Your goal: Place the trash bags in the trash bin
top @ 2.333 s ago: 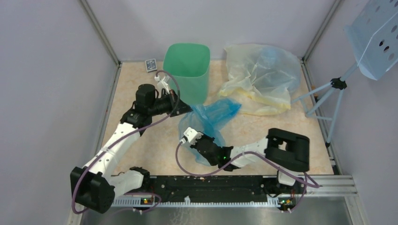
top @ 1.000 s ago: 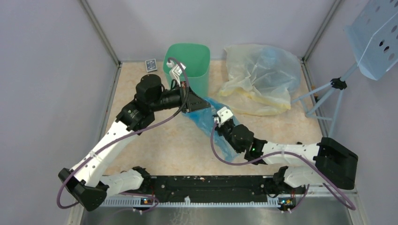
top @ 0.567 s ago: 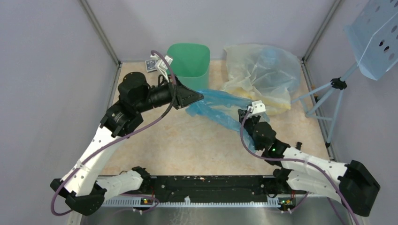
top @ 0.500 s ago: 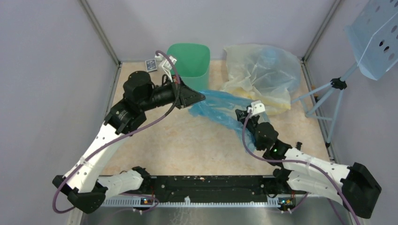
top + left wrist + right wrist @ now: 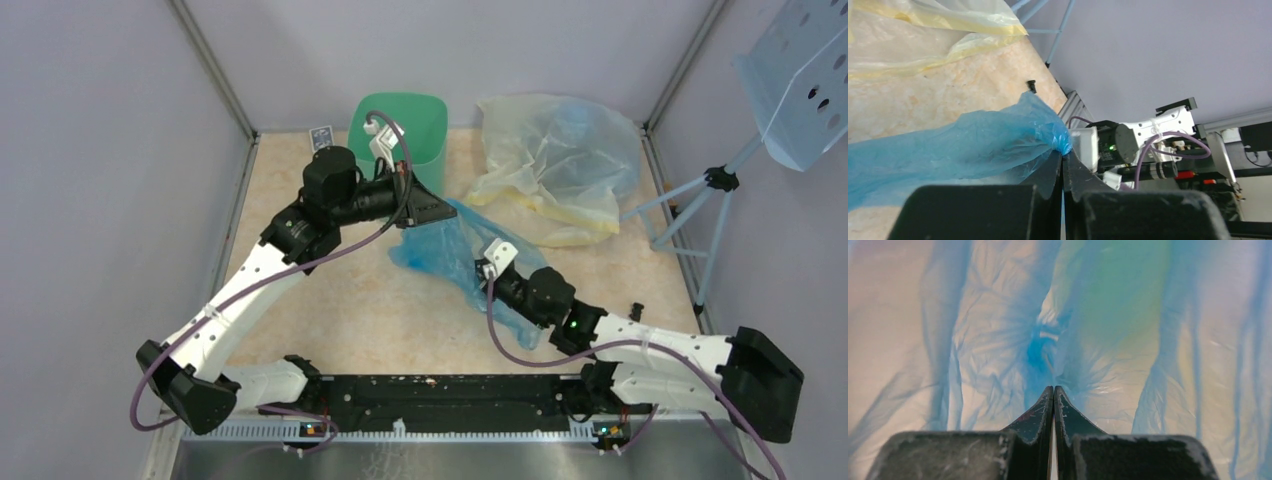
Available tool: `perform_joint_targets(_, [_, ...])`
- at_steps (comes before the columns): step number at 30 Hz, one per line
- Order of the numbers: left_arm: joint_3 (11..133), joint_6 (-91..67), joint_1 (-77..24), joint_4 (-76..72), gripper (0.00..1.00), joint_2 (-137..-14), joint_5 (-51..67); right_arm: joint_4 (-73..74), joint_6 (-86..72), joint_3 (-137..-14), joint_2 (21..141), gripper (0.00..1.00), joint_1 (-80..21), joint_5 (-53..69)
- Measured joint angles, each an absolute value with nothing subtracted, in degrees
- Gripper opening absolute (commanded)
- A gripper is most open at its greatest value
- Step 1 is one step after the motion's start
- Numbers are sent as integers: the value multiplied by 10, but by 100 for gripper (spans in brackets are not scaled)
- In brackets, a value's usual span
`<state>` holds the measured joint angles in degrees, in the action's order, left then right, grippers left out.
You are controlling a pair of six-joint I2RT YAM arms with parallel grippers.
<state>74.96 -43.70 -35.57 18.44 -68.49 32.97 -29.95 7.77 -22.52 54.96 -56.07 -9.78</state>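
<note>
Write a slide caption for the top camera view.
Left gripper and right gripper hold one blue bag between them, near the green bin.

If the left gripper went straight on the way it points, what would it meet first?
Apart from the blue bag pinched in the left gripper, the right arm's wrist looks first in line, though depth is unclear.

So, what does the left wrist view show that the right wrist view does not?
Only left wrist: the left gripper, shut, the yellowish bag, bare table and the right arm beyond. Only right wrist: the right gripper, shut, with plastic film filling the whole frame. Both: the blue bag, pinched at the fingertips.
</note>
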Motion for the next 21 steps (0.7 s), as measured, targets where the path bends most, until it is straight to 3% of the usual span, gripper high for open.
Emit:
perform_joint_targets(12, [720, -498, -389, 105, 0, -684, 351, -287, 119, -298, 705, 0, -580, -25])
perform_joint_targets(21, [759, -471, -418, 157, 0, -707, 364, -367, 18, -300, 747, 0, -534, 73])
